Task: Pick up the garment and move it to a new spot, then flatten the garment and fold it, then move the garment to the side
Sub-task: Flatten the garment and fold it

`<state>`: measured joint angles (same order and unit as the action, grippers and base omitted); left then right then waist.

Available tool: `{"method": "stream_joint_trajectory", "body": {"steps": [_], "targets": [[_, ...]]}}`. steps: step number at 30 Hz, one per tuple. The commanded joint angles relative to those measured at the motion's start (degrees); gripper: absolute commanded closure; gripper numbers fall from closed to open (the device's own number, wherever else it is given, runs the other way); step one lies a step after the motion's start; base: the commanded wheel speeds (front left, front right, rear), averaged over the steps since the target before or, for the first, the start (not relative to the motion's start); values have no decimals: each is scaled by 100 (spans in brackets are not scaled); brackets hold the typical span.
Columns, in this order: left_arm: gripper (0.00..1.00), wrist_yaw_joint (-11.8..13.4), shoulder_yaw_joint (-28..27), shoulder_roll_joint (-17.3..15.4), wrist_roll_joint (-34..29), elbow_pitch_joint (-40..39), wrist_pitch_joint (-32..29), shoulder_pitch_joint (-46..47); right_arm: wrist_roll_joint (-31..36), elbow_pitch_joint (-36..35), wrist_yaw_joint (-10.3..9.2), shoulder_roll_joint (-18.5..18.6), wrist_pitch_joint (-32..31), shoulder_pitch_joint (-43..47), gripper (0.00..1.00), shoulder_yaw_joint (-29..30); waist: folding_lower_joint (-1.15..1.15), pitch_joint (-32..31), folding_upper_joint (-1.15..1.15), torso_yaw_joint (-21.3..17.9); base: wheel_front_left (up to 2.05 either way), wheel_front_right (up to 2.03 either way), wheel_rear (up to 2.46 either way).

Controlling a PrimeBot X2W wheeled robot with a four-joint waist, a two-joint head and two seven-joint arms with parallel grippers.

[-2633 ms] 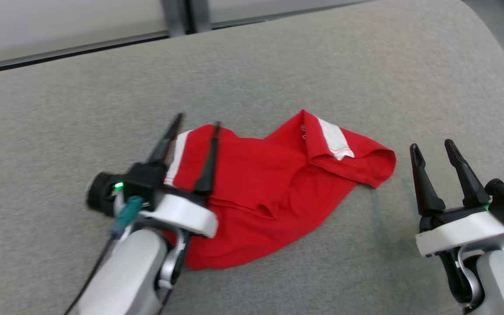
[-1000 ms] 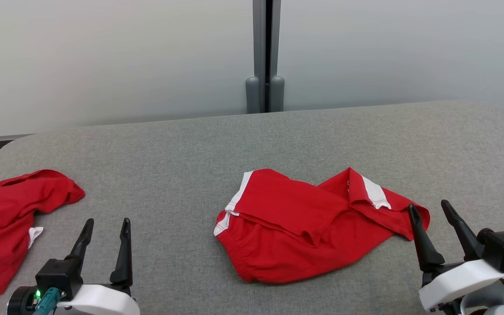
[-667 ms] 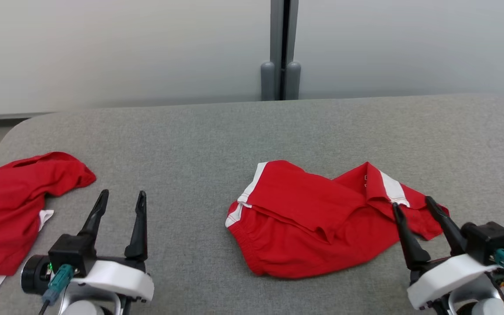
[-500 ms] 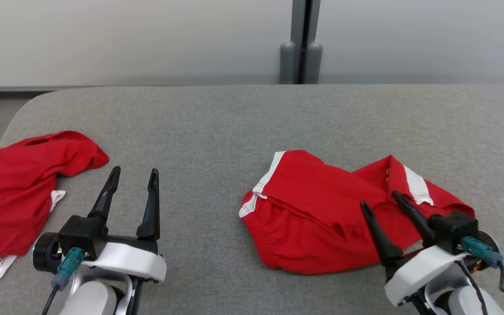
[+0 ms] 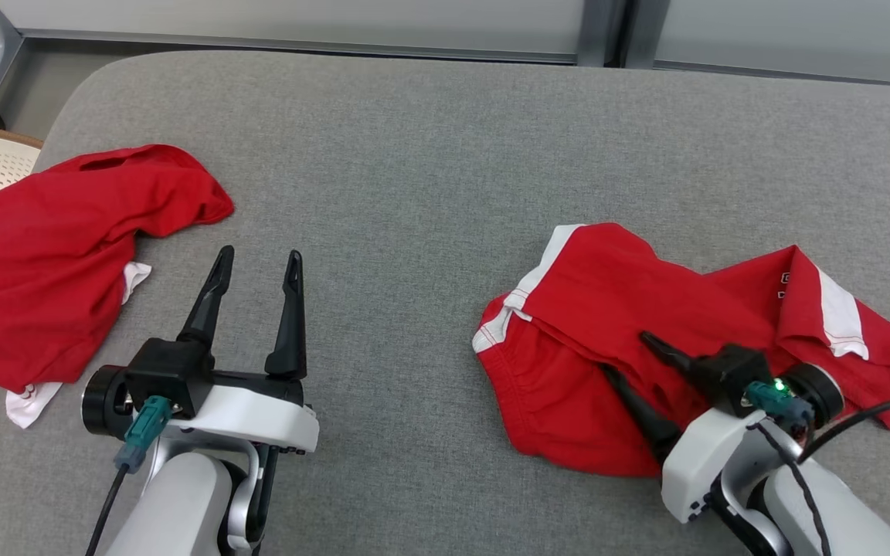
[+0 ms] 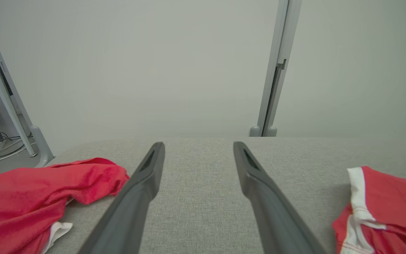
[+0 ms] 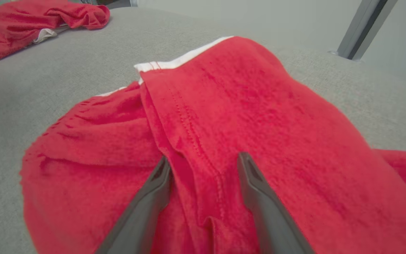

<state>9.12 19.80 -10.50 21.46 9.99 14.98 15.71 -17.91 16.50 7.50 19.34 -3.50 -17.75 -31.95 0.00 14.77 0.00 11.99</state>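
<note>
Left gripper (image 5: 259, 253): jaws spread, held over table (image 5: 414, 154).
Right gripper (image 5: 623, 351): jaws spread, garment (image 5: 607, 282) fold straddled.

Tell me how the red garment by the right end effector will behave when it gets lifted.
Probably floppy: the red garment lies in soft folds, so it should sag and unfold below any pinch. Likely light, being thin cloth. The raised fold between the right end effector's open fingers looks easy to pinch, though lower layers may lift too.
</note>
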Motion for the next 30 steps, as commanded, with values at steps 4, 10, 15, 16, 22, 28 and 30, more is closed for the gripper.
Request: {"method": "stream_joint_trajectory", "body": {"steps": [4, 10, 15, 16, 22, 28, 30], "targets": [[0, -55, -125, 29, -112, -19, 25, 94, -176, 40, -2, -21, 142, -125, 99, 213, 0, 11, 0, -108, 0, 0, 0], [0, -142, -250, 78, -255, -17, 25, 121, -291, 12, -2, -150, 335, -162, 100, 718, 0, 16, 0, -316, 0, 0, 0], [0, -182, -340, 74, -338, 11, 18, 110, -440, 119, -2, -313, 522, -33, 100, 1534, 0, 1, 0, -556, 0, 0, 0], [0, -185, -358, 73, -346, 16, 19, 105, -467, 160, -2, -337, 548, 20, 100, 1724, 0, -3, 0, -601, 0, 0, 0], [0, -207, -414, 69, -417, 59, 18, 87, -842, 399, -1, -621, 656, 335, 100, 2680, 0, 13, 0, -812, 0, 0, 0], [0, -200, -478, 65, -446, 82, 19, 57, -1199, 585, 0, -822, 777, 484, 0, 3022, 0, 42, 0, -951, 0, 0, 0], [0, -182, -505, 50, -437, 86, 19, 12, -1253, 555, -1, -833, 893, 469, 0, 3063, 0, 27, 0, -1004, 0, 0, 0]]}}
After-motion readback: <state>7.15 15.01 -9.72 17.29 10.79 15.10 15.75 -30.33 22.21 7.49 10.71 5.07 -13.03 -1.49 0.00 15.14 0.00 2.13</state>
